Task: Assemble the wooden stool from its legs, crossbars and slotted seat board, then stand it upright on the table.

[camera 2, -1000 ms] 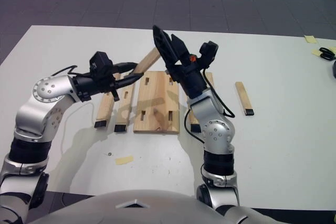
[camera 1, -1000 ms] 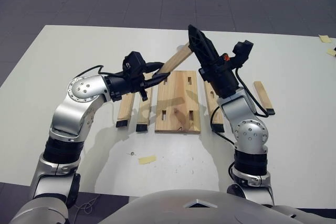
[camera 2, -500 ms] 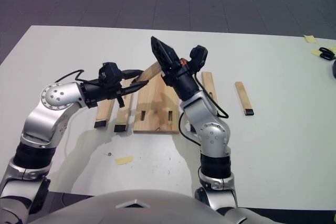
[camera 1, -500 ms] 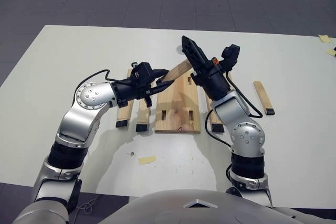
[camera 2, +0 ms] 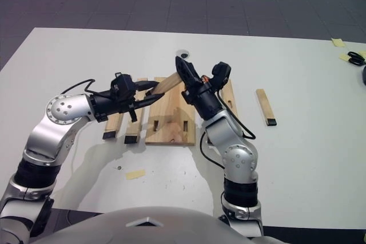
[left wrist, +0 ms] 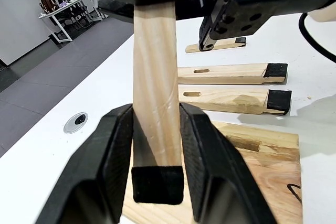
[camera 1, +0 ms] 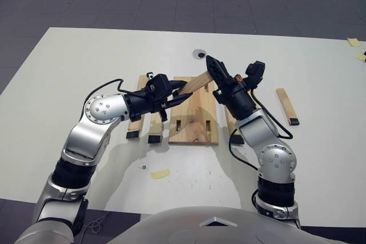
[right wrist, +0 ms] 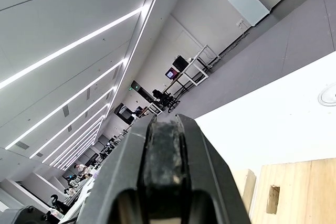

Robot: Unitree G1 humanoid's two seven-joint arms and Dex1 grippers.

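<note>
The left gripper (camera 1: 174, 91) hovers over the 10 o'clock corner of the slotted seat board (camera 1: 194, 127), its jaws clamped on a wooden leg (camera 1: 197, 82) just above that leg's black-capped foot. In the left wrist view the two fingers (left wrist: 118, 150) press on opposite faces of the wood. From that grip the leg slants upward toward 2 o'clock, clear of the board, and its upper end reaches the right gripper (camera 1: 215, 67), poised above the board's 12 o'clock edge with its tips pointing toward 11 o'clock. The right gripper's jaws are drawn tight together with no gap between them, and the leg's end lies at the gripper's side rather than between the tips; whether the two touch I cannot tell. The seat board lies flat at the middle of the white table (camera 1: 74, 61), slots facing up. At its 9 o'clock side two loose legs (camera 1: 135, 123) lie side by side, caps toward 6 o'clock. At its 3 o'clock side two more legs (left wrist: 231, 99) lie side by side, largely under the right arm, and well beyond them a shorter capped bar (camera 1: 286, 106) lies alone. A round grommet (camera 1: 198, 54) sits at 12 o'clock from the board, and a scrap of yellow tape (camera 1: 160, 173) at 7 o'clock.
</note>
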